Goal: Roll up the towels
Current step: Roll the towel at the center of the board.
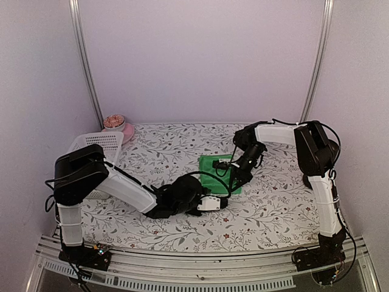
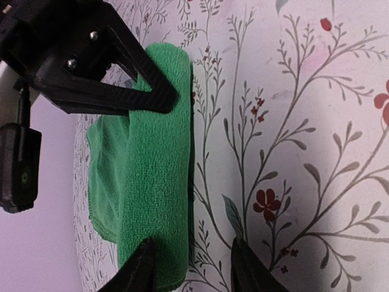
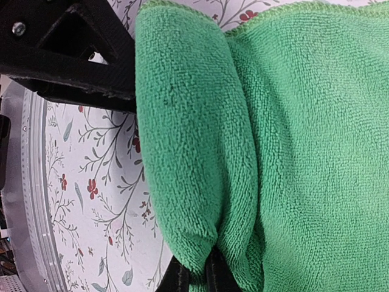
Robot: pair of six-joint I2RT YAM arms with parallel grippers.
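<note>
The right wrist view shows the right hand [image 3: 196,278] clenched on a rolled fold of the green towel [image 3: 292,152]. Only the left wrist view shows the left hand [image 2: 191,271] released, straddling the roll's end on the floral tabletop [image 2: 316,121].

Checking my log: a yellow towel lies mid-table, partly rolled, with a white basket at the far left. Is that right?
Only the colour is wrong: the towel is green, not yellow, as the right wrist view shows. It lies mid-table, partly rolled, with the white basket at the far left.
</note>
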